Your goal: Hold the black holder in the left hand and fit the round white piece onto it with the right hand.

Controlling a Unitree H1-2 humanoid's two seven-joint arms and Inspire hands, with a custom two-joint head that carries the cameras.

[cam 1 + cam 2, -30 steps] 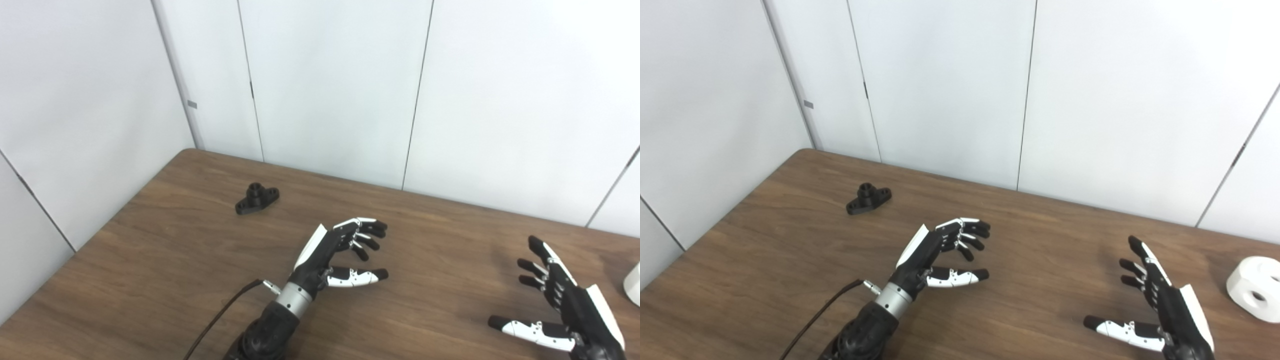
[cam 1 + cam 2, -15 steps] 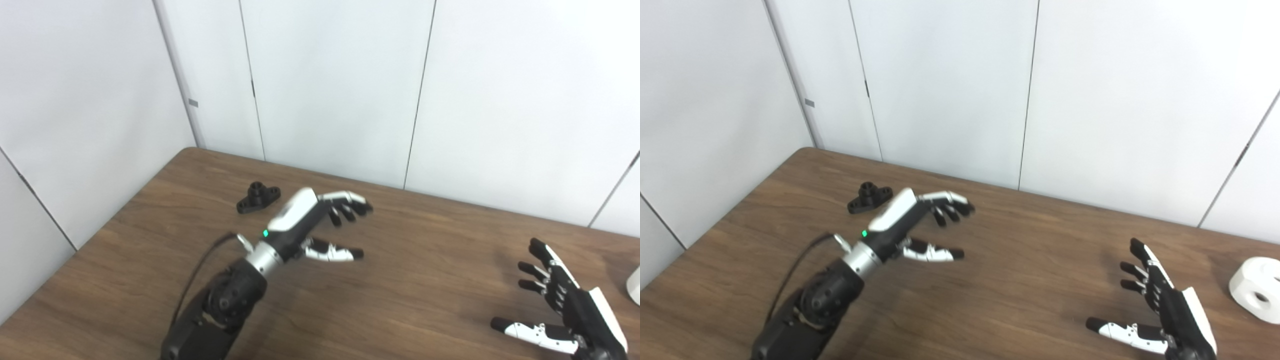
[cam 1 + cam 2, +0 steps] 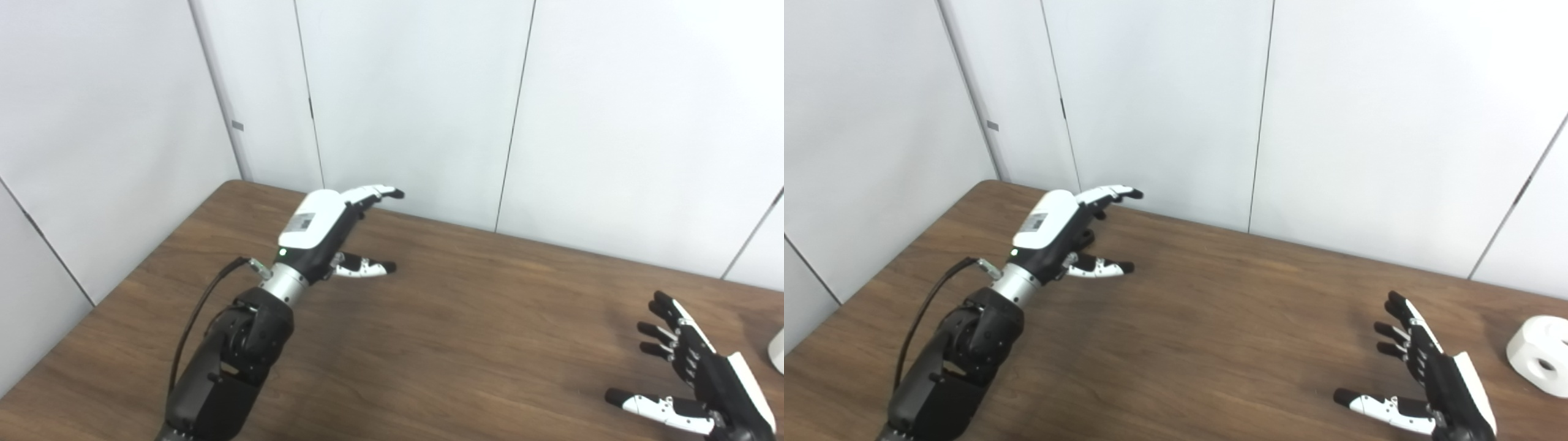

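Right now you can see only a bit of the black holder, in the right eye view: your left hand (image 3: 318,229) is raised over the far left part of the wooden table (image 3: 465,318), and its white back covers that spot. Your left hand holds nothing you can make out; its fingers (image 3: 373,193) reach forward toward the white wall panels (image 3: 416,104), with the thumb (image 3: 362,267) spread well apart below them. A black cable (image 3: 199,312) runs down from the wrist alongside your forearm. The round white piece (image 3: 1538,355) sits on the table at the far right, its side hole facing you, and only its edge shows in the left eye view. Your right hand (image 3: 1421,383) hovers near it but apart, empty, palm turned inward, fingers fanned and thumb stretched left.
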